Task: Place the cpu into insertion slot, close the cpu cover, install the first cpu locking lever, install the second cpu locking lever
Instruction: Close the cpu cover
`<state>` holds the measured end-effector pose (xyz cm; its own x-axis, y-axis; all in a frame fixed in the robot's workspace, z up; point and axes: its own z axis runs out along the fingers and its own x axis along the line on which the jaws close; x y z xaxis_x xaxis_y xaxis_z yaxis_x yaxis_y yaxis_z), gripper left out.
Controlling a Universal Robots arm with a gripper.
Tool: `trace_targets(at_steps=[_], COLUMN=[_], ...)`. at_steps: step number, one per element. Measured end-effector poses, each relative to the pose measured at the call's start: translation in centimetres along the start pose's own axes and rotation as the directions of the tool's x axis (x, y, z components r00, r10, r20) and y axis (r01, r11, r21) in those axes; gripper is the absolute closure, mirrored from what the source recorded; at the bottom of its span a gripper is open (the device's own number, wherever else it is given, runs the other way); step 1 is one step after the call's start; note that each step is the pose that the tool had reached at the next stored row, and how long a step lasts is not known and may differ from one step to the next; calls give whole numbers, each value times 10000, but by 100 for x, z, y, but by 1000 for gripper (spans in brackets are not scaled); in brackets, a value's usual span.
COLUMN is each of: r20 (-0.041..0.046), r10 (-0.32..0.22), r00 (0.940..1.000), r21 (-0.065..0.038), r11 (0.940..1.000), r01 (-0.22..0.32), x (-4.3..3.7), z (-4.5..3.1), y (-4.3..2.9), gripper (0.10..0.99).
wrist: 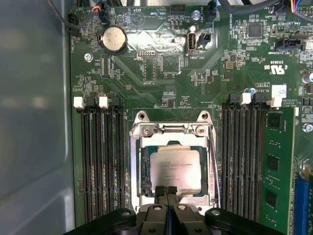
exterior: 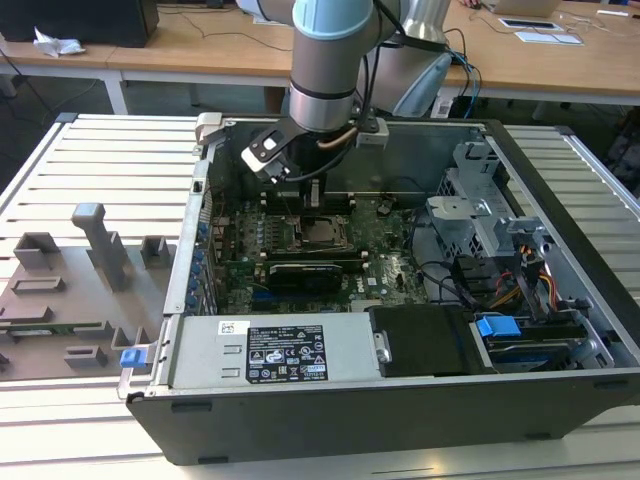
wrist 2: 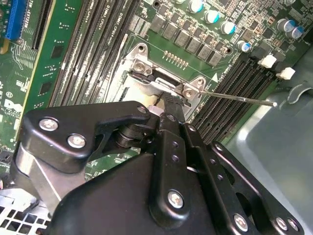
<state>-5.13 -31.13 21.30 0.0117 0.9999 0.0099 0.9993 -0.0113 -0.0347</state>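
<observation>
The cpu, a pale silver square, lies in its socket on the green motherboard. The silvery cpu cover lies flat around it as a frame. My gripper is shut with nothing between its fingers, its tips meeting at the cover's edge nearest the wrist. In the second wrist view the gripper tips sit at the socket frame, and a thin locking lever sticks out sideways from it, unlatched. In the exterior view the gripper hangs just above the socket inside the open computer case.
Black memory slots flank the socket on both sides. A coin battery sits farther along the board. The case wall is close beside the slots. Drive cages and cables fill the exterior view's right of the case.
</observation>
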Motion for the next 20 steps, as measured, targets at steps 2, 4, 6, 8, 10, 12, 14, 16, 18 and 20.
trace_targets(at_steps=[2,4,6,8,10,12,14,16,18,20], r20=[1,-2,3,-1,2,1,2,2,1,6], r10=[0,0,1,-1,-3,-31,-102,-147,-171,-214], r00=[10000,10000,10000,10000,10000,10000,9999,9999,9999,9998], r21=[1,0,2,0,1,1,0,1,1,5], r11=[10000,10000,10000,10000,10000,10000,9999,9999,9999,9998], r01=[0,0,-1,1,3,31,102,147,171,214], x=[-1,-1,-3,-2,-3,-2,-2,-2,-2,-1], z=[21,36,62,77,79,80,80,78,77,75], y=[-40,-115,-143,-145,-146,-145,-125,-108,-95,-43], gripper=[980,980,980,980,980,980,980,980,980,980])
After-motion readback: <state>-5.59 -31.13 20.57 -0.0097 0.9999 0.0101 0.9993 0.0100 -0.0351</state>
